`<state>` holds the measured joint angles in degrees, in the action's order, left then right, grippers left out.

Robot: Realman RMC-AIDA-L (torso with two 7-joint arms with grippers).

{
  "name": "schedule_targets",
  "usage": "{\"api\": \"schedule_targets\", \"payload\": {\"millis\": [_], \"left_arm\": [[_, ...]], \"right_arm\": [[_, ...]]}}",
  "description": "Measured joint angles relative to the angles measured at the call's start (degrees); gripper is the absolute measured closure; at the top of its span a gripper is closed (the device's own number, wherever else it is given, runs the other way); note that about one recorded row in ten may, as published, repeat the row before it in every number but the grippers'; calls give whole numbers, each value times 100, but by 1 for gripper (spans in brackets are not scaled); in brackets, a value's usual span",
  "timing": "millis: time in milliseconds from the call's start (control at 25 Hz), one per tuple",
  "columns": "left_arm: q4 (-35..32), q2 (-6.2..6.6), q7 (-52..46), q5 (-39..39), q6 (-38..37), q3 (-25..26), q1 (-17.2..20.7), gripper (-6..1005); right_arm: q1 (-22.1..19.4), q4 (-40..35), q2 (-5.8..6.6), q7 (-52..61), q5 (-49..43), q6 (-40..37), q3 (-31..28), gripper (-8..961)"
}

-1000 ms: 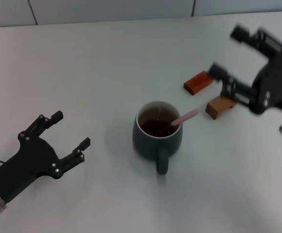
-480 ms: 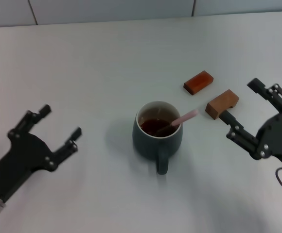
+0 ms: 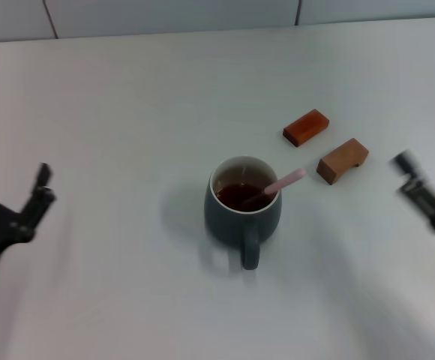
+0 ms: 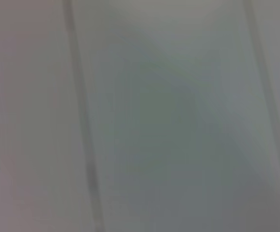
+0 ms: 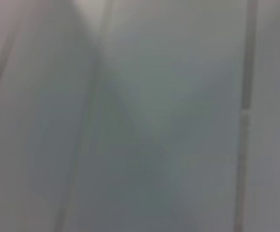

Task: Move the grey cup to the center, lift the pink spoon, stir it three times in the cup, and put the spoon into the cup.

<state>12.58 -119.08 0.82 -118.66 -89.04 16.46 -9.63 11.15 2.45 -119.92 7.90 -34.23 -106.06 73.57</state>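
The grey cup [image 3: 243, 210] stands upright at the middle of the white table in the head view, its handle toward the near edge, with dark reddish-brown liquid inside. The pink spoon [image 3: 281, 183] rests in the cup, bowl in the liquid and pink handle leaning over the right rim. My left gripper [image 3: 11, 176] is open and empty at the far left edge. My right gripper [image 3: 430, 161] is open and empty at the far right edge, well apart from the cup. Both wrist views show only blurred grey surface.
Two small brown blocks lie right of the cup: an orange-red one [image 3: 306, 127] farther back and a tan one [image 3: 343, 160] nearer. A tiled wall edge runs along the back of the table [image 3: 127, 90].
Both arms have drawn back outward, the left toward the left edge, the right toward the right edge and down. The cup and spoon have not moved.
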Motion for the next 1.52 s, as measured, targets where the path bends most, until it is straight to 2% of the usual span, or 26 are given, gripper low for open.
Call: {"api": "schedule_targets", "payload": {"millis": [40,80,120,160,200,240,320,640,720,760,800,960,1000,1040,1080,1120,1160,1200,1240,1520], "left_arm": [[231,-2,244,0,27,404,185,153],[252,-1,244,4,26,493,217,153],[274,-1,170,9,8,730,309,153],[274,-1,170,9,8,730,309,153],[274,-1,170,9,8,730,309,153],[287,-1,-43,12,5,985,382,153],[292,-1,-202,12,7,1127,411,153],[246,-1,-305,7,6,1243,451,152],[-83,30,100,-380,29,473,287,152],[-83,30,100,-380,29,473,287,152],[-301,41,397,-578,25,-72,195,152],[-301,41,397,-578,25,-72,195,152],[-545,44,1086,-813,-5,-1254,93,152],[-655,70,1126,-818,-26,-1929,-10,153],[-655,70,1126,-818,-26,-1929,-10,153],[-778,75,891,-816,19,-2198,-132,153],[-778,75,891,-816,19,-2198,-132,153],[-835,48,472,-811,365,-2277,-305,153],[-824,45,450,-808,402,-2275,-327,153],[-773,57,1,-809,362,-2304,-520,152]], "right_arm": [[36,183,0,6,59,-92,-263,194],[65,331,0,7,72,-158,-530,194],[99,596,0,6,61,-233,-1179,194],[99,596,0,6,61,-233,-1179,194],[101,674,0,6,42,-234,-1435,194],[103,741,0,-9,26,-230,-1628,194],[124,843,1,-50,2,-206,-1855,194],[161,869,7,-202,-137,-79,-1755,194],[175,824,31,-685,-751,245,-1463,194],[175,824,31,-685,-751,245,-1463,194],[175,816,42,-799,-930,340,-1411,194],[137,757,97,-843,-1522,654,-1168,193],[128,710,112,-844,-1636,755,-1036,193],[129,666,121,-844,-1709,860,-904,193],[141,632,124,-844,-1752,1009,-795,193],[169,569,108,-836,-1780,1347,-676,193],[169,569,108,-836,-1780,1347,-676,193],[175,527,92,-836,-1781,1485,-665,193],[178,494,79,-835,-1783,1591,-664,193],[209,452,63,-758,-1854,1627,-629,193]]}}
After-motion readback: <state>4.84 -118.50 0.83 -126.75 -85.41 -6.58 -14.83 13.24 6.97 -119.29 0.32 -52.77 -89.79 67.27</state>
